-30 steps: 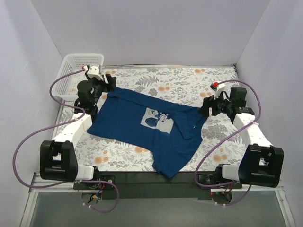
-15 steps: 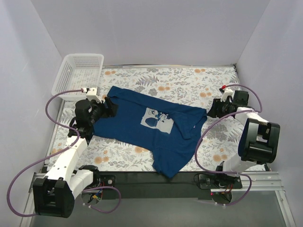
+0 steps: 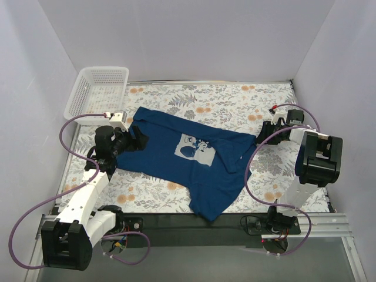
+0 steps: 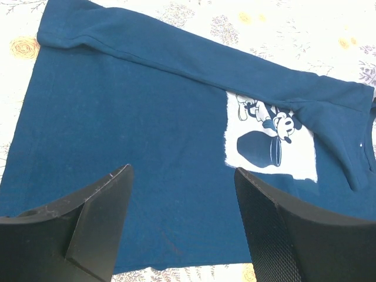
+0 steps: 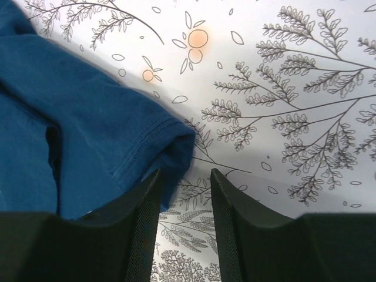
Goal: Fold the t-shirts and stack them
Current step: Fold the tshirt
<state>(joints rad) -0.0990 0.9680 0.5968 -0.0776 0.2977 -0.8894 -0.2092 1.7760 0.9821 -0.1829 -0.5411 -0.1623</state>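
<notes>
One navy blue t-shirt (image 3: 176,167) lies spread on the flowered tablecloth, its pale mouse print (image 3: 194,148) facing up and its lower part hanging towards the near edge. My left gripper (image 3: 136,141) hovers over the shirt's left edge. In the left wrist view the gripper (image 4: 182,170) is wide open and empty above the shirt (image 4: 135,129), with the print (image 4: 270,144) ahead. My right gripper (image 3: 261,136) is at the shirt's right sleeve. In the right wrist view it (image 5: 185,171) is open and empty, and the sleeve corner (image 5: 170,141) lies beside its left finger.
A white mesh basket (image 3: 97,88) stands at the back left corner. White walls enclose the table on three sides. Flowered cloth (image 3: 235,100) lies bare behind the shirt and on the right (image 5: 294,106). A black strip runs along the near edge.
My left gripper has drawn back from the far left corner by the basket to the shirt's left edge. My right arm has reached down, its gripper shifting slightly right. The shirt has barely moved.
</notes>
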